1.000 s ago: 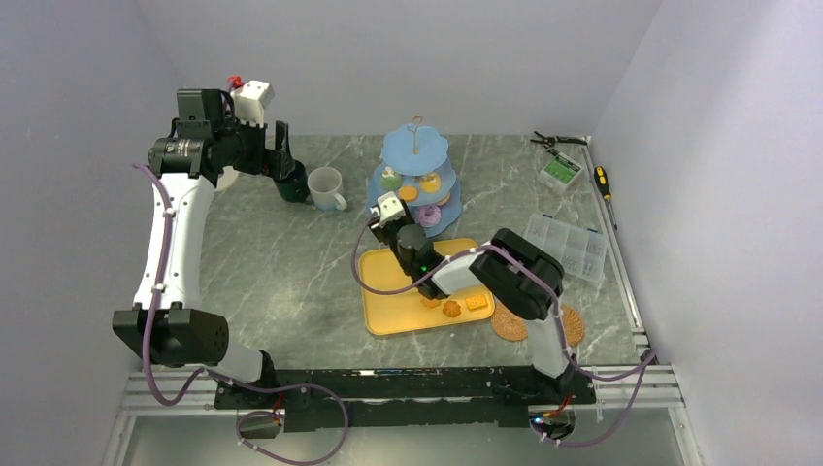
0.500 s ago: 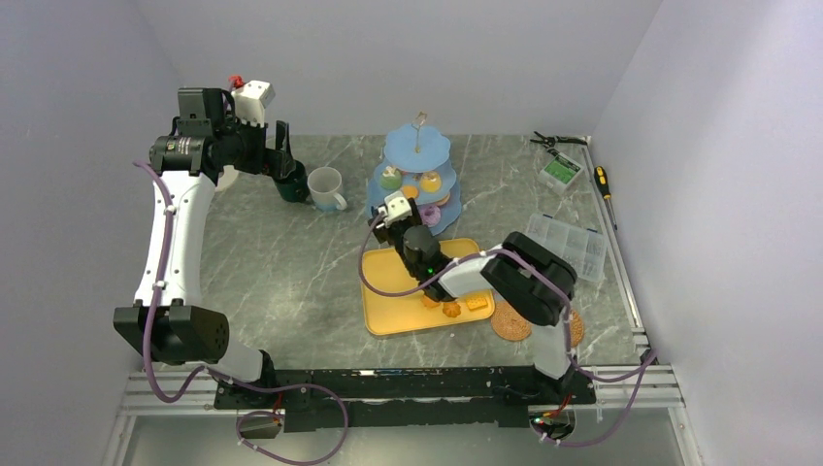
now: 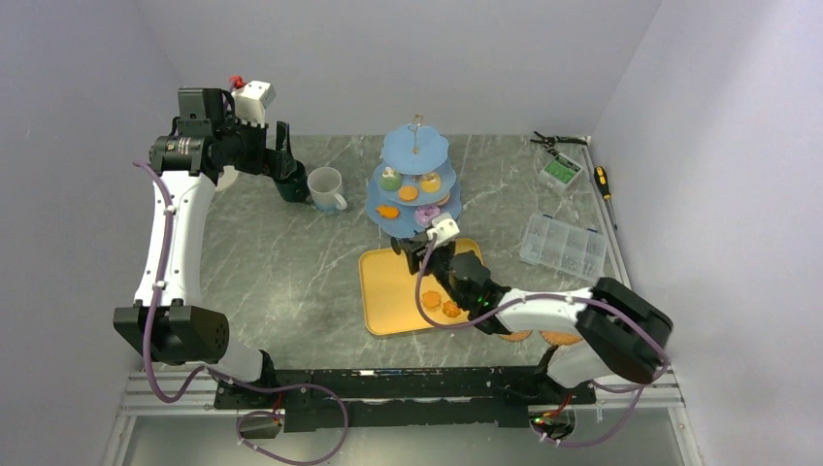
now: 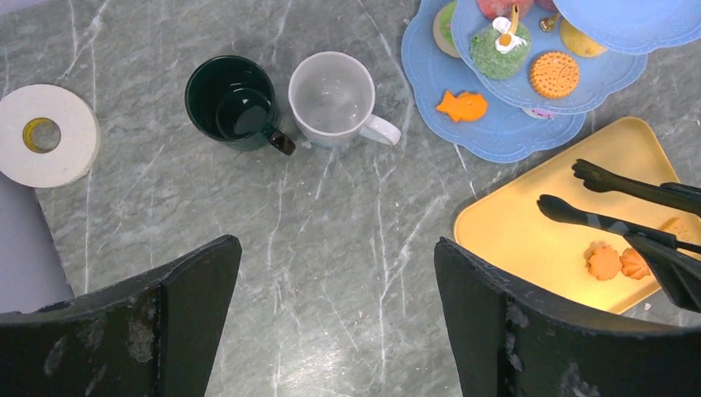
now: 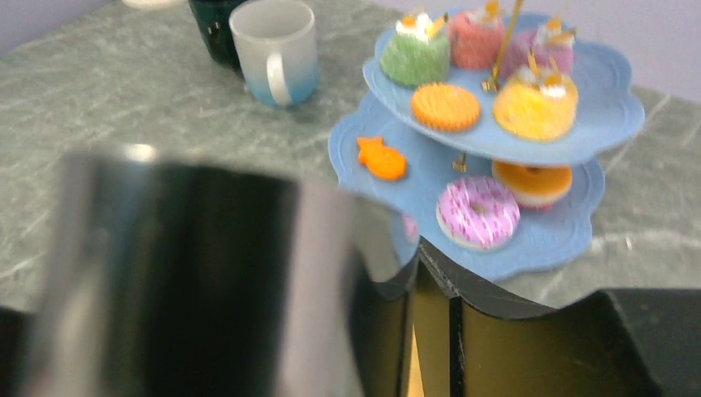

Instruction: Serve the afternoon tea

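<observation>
Right arm has swung out low to the right. right claw [image 3: 424, 254] is back off the light-blue three-tier stand [image 3: 427, 150] and now sits above the flat yellow tray [image 4: 529, 231]. It's clamped on the black tongs [image 4: 628, 188]; the tong arms are apart with nothing between the tips. Tongs' long axis runs across the tray, tips toward the mugs' side.

Under them on the tray: orange flower-shaped biscuits [image 4: 603, 261].

New on the stand's bottom tier, mug side: orange fish-shaped biscuit [image 4: 462, 106]. It lies flat, long axis roughly along the tier's edge; can't tell which end is the head. Middle tier holds a round orange biscuit [image 5: 445, 106] and cupcakes. A pink sprinkled doughnut [image 5: 478, 212] sits on the bottom tier.

left claw [image 4: 335, 248] is unmoved, wide open, holding nothing, above the grey marble surface [image 3: 291, 262]. Below it are the white mug [image 4: 335, 98], handle toward the stand, and the dark green mug [image 4: 231, 101] just beside it, handle toward the white one. Both are upright.
</observation>
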### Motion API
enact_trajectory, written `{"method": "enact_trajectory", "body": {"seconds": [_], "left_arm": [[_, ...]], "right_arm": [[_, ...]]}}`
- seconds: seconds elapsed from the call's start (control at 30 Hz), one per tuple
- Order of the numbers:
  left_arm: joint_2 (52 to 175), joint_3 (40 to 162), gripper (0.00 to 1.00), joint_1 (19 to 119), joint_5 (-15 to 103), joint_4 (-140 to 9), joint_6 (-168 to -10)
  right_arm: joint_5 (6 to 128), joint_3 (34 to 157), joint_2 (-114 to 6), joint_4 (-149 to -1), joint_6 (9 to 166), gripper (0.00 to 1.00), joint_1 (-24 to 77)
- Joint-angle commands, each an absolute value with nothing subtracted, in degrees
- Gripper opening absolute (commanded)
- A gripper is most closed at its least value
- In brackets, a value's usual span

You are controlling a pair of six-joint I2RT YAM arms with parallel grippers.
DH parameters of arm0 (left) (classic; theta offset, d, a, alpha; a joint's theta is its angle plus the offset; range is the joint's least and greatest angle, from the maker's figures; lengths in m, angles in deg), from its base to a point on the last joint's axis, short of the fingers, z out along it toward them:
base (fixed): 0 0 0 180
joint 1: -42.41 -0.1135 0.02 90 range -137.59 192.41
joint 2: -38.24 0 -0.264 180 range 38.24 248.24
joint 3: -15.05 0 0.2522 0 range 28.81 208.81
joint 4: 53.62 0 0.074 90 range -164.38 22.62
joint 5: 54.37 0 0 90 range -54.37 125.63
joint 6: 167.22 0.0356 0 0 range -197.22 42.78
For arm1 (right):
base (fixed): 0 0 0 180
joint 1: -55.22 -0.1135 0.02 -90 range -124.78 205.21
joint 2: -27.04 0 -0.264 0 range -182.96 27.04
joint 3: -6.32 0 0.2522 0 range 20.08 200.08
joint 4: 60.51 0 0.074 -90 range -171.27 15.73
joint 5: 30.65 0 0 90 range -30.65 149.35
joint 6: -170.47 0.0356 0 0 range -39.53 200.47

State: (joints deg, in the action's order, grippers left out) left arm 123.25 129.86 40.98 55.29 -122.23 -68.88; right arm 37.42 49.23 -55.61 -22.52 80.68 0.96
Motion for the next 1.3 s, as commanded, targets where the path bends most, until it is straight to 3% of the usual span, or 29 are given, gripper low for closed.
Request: {"method": "enact_trajectory", "body": {"seconds": [0.0,0.23,0.5,1.07,1.27], "left_arm": [[121.91,131.12,0.93,40.80,57.07,-122.38,-68.57],[121.60,130.54,0.93,40.79,57.66,-122.46,-68.42],[122.25,131.34,0.93,40.74,57.79,-122.60,-68.27],[122.69,131.82,0.93,40.79,58.00,-122.60,-68.43],[122.70,131.91,0.93,40.76,57.74,-122.42,-68.55]], "right_arm": [[35.42,46.96,-47.14,-35.40,87.99,0.60,0.55],[36.72,42.58,-35.74,-45.78,91.52,0.61,0.07],[37.41,44.34,-31.56,-58.89,93.57,0.62,-1.65],[40.53,43.75,-27.88,-64.11,94.80,0.63,-3.78],[40.63,43.29,-28.20,-64.42,94.75,0.59,-3.97]]}}
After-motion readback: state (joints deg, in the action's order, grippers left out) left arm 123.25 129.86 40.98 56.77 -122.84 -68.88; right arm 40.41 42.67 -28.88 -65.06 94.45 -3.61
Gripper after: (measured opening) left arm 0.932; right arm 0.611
